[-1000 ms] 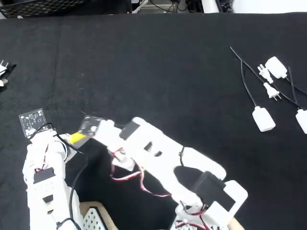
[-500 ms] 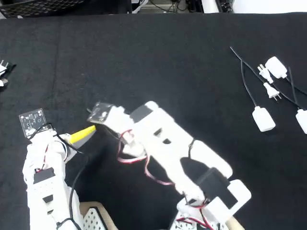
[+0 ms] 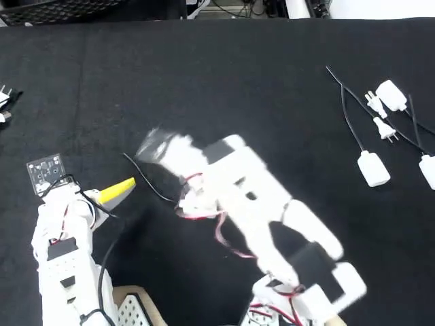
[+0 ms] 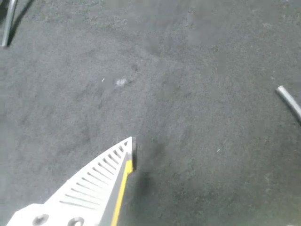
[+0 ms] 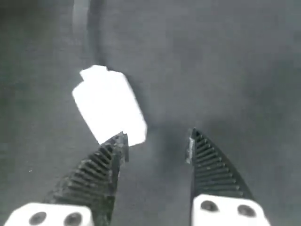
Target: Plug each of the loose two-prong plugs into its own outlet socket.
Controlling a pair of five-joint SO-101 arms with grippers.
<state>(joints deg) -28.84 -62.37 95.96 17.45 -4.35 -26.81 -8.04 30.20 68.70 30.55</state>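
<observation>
Two loose two-prong plugs lie at the far right of the black table, among white outlet sockets on thin black cords. More plug prongs show at the left edge. My right gripper is over the middle left of the table, far from those plugs. In the right wrist view it is open and holds nothing, with a white socket-like block lying past one fingertip. My left gripper rests low at the front left, open and holding nothing, its white and yellow tip over bare cloth.
A thin black cable curls on the cloth between the two grippers, and a cable end shows in the left wrist view. Both arm bases stand at the front edge. A perforated block sits front left.
My right arm has swung away from the left gripper's tip, toward the back and right of the table, blurred in motion. The left arm has kept still.
</observation>
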